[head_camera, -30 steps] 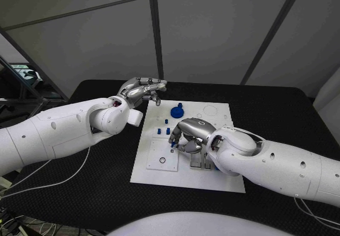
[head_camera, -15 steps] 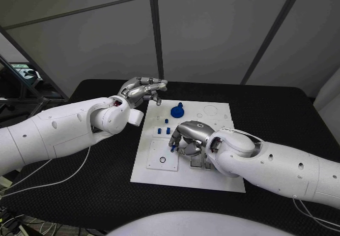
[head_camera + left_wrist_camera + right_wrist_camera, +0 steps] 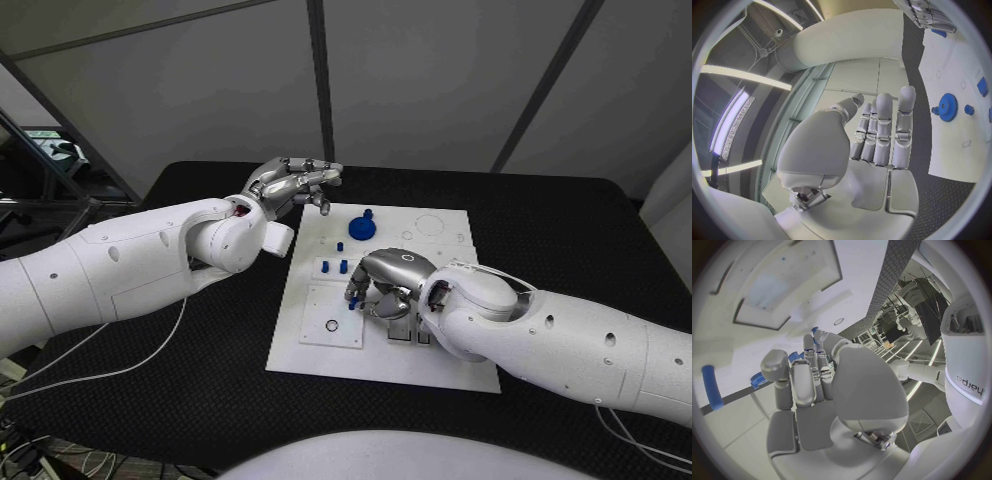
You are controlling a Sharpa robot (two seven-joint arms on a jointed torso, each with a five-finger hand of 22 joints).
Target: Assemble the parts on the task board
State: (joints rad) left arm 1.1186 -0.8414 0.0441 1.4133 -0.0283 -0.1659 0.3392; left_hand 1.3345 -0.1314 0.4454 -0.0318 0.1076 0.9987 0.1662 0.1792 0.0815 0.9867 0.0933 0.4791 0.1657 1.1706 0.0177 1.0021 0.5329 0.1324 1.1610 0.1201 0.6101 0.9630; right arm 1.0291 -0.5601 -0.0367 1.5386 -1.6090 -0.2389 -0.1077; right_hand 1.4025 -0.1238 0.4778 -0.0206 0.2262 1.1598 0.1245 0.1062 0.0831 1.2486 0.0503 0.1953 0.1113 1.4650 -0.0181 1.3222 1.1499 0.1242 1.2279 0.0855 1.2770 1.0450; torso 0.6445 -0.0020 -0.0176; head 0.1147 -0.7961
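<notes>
Lab: partition panels, black table

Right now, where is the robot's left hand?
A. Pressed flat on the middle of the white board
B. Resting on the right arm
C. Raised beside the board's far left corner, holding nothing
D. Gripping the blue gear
C: the left hand is up off the table by the far left corner of the task board, its fingers holding nothing in the left wrist view, while the blue gear sits untouched on the board.
</notes>
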